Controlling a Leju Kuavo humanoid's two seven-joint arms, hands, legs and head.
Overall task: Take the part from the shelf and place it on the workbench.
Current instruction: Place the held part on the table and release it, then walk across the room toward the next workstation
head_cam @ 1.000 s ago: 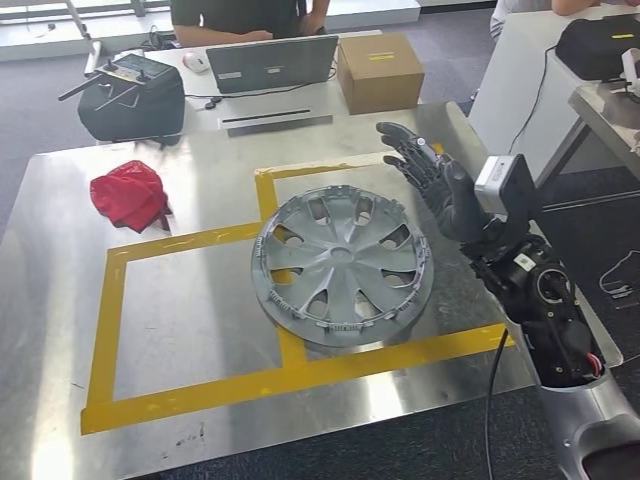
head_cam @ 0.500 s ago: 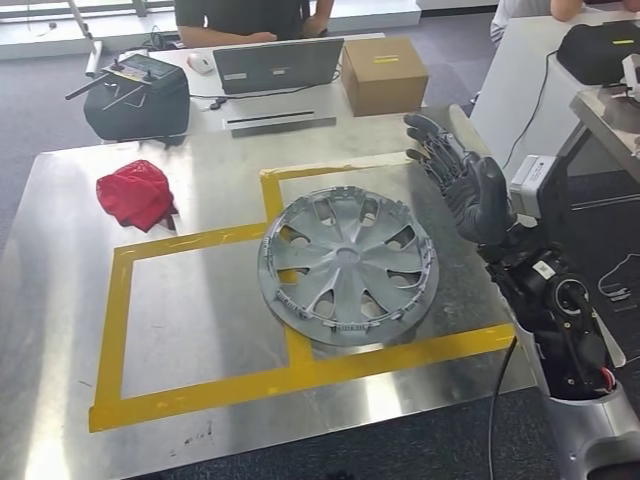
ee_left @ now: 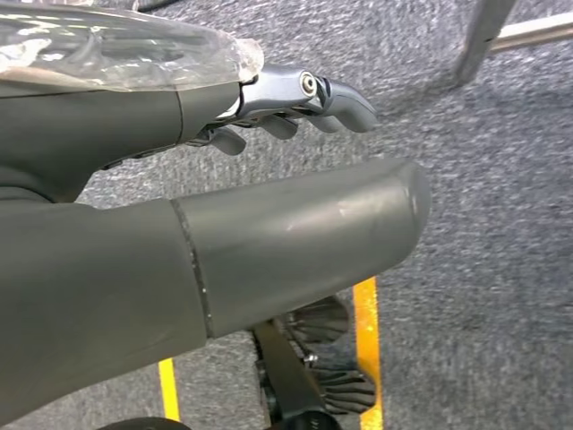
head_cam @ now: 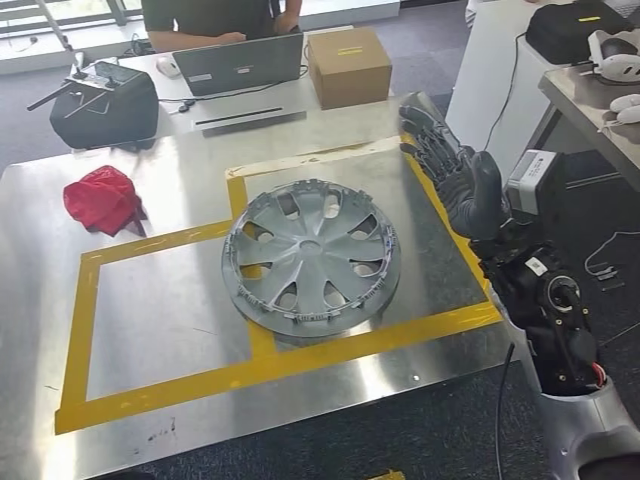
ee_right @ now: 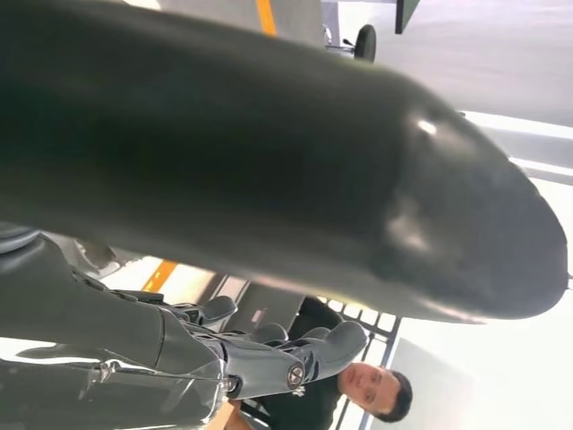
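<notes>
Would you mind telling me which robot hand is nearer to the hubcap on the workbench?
The right. The right robot hand hovers open just past the hubcap's right edge, above the yellow tape. The left robot hand hangs down over the carpeted floor, away from the workbench.

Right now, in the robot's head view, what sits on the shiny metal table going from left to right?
Red cloth → grey wheel cover, lying flat across the yellow tape → the robot's right hand, fingers apart and holding nothing, at the table's right edge.
</notes>
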